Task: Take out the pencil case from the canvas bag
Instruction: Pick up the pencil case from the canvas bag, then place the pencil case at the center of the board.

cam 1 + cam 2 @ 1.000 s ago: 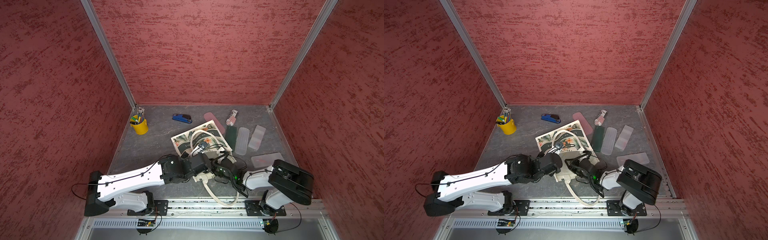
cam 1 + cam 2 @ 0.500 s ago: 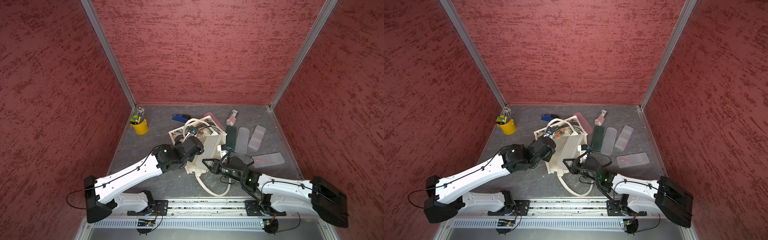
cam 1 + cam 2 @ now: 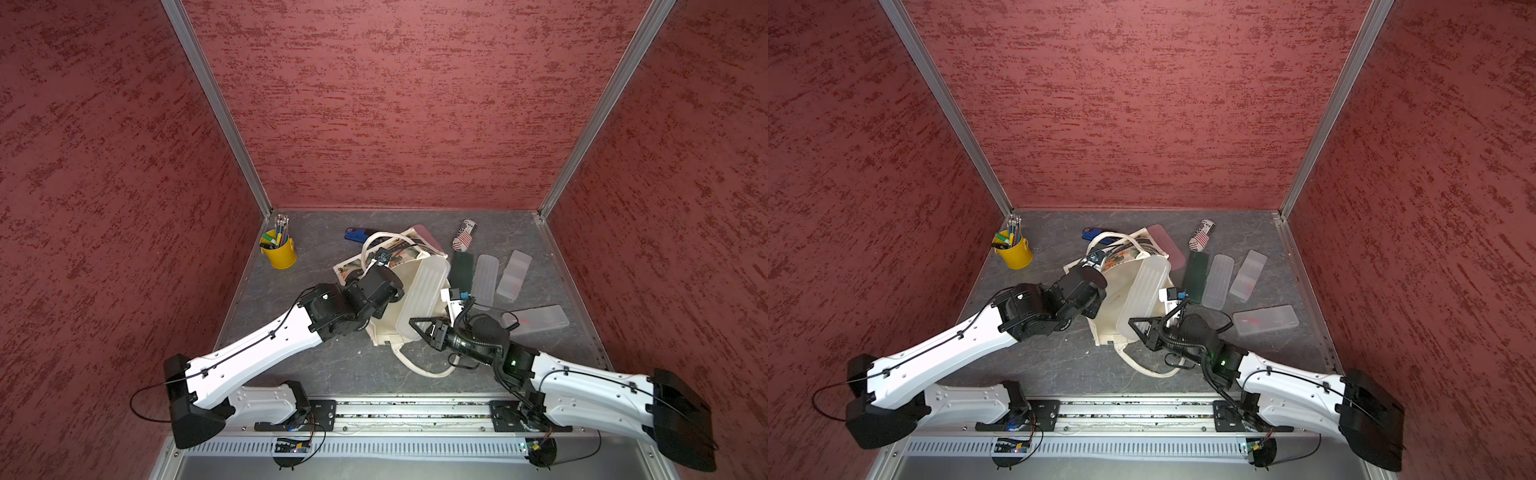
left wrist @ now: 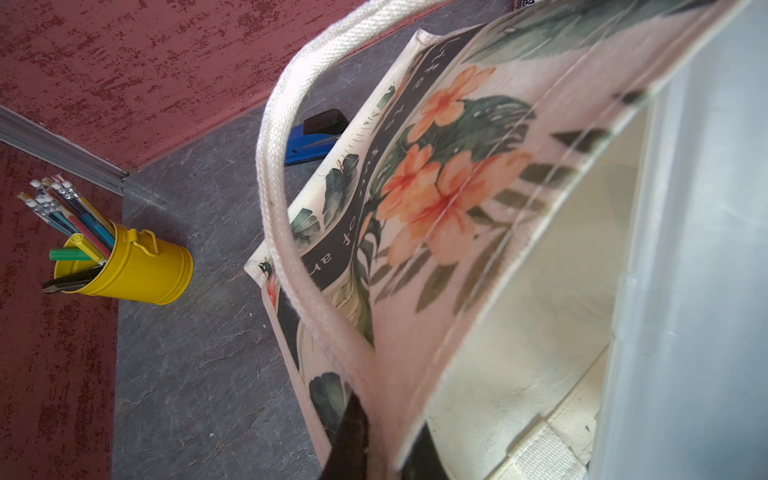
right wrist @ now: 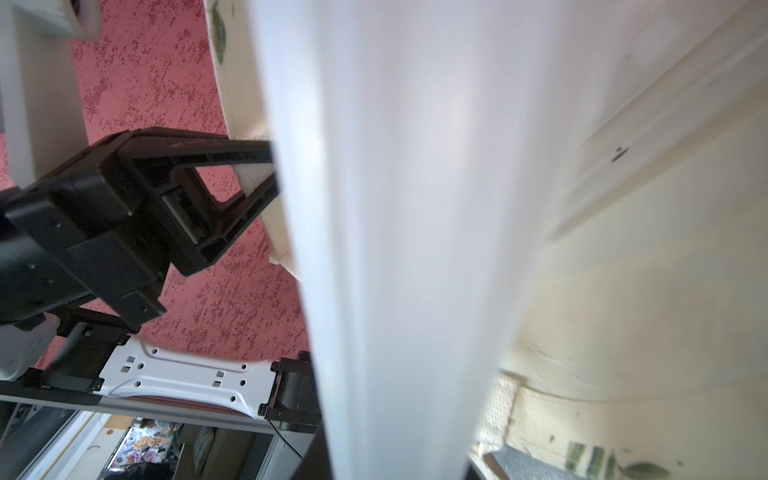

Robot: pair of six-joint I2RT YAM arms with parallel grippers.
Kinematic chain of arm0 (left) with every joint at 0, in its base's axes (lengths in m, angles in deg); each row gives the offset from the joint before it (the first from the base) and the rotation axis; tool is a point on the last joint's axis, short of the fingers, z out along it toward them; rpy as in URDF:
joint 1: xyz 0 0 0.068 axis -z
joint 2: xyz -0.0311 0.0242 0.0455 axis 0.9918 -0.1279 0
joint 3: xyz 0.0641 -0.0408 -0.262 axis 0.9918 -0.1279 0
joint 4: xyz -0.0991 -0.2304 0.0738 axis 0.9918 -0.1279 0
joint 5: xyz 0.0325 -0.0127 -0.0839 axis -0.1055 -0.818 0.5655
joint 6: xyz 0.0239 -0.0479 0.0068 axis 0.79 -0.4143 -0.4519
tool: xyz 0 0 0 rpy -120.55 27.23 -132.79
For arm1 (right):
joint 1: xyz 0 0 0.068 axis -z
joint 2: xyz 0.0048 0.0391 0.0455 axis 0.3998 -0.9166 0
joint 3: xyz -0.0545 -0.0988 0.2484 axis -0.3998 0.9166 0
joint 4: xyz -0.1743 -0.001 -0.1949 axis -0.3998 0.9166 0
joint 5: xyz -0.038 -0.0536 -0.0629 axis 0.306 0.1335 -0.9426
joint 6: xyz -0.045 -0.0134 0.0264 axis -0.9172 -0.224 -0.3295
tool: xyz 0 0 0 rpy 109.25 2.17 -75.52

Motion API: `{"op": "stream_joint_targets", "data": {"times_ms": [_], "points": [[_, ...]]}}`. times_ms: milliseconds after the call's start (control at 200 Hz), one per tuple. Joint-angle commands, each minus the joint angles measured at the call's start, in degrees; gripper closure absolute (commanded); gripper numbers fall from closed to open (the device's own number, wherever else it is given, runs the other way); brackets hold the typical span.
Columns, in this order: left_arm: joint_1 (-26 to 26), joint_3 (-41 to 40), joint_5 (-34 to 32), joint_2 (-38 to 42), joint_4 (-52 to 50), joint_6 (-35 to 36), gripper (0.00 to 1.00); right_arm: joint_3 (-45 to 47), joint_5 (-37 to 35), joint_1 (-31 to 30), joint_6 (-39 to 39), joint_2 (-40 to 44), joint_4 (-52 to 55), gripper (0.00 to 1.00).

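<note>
The cream canvas bag (image 3: 388,332) (image 3: 1105,318) stands tilted with its mouth held wide; its leaf-and-flower side (image 4: 436,187) faces the back. My left gripper (image 3: 384,259) (image 3: 1096,259) (image 4: 382,449) is shut on the bag's printed wall at the rim. A long translucent white pencil case (image 3: 424,297) (image 3: 1142,293) (image 4: 706,249) (image 5: 415,208) slants out of the bag's mouth. My right gripper (image 3: 417,328) (image 3: 1138,328) (image 5: 395,465) is shut on its near end. One bag handle (image 3: 415,368) lies loose on the floor.
A yellow pot of pencils (image 3: 279,253) stands at the back left. A blue stapler (image 3: 355,236) and pink case (image 3: 428,239) lie behind the bag. To the right lie a striped pouch (image 3: 464,235), dark green case (image 3: 461,270) and clear cases (image 3: 486,278). Red walls close three sides.
The bag was already held open a second ago. My left gripper has lifted its printed wall toward the back, and the right gripper has drawn the pencil case out into view.
</note>
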Motion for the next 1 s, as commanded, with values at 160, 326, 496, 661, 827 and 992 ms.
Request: {"op": "stream_joint_targets", "data": {"times_ms": [160, 326, 496, 661, 827, 992], "points": [[-6.47, -0.93, 0.42, 6.06, -1.21, 2.39, 1.0, -1.98, 2.78, 0.18, -3.28, 6.35, -0.08, 0.79], [-12.12, -0.22, 1.78, 9.2, -2.89, 6.08, 1.0, -1.86, 2.14, 0.25, -3.89, 11.74, 5.26, 0.79], [-13.4, -1.56, 5.53, 12.73, -2.77, 5.14, 1.0, -5.85, -3.15, 0.58, -7.64, 15.72, 15.69, 0.79], [-12.85, -4.45, 8.51, 16.15, -5.01, 0.45, 1.0, -12.78, -5.28, 2.08, -11.85, 13.3, 24.52, 0.79], [-12.53, -7.25, 10.2, 21.83, -6.21, -2.25, 1.0, -16.67, -2.0, 7.0, -14.14, 9.52, 29.29, 0.79], [-12.53, -7.15, 11.16, 24.73, -8.33, -3.09, 1.0, -16.0, 6.25, 14.62, -14.39, 5.46, 27.64, 0.79]]}}
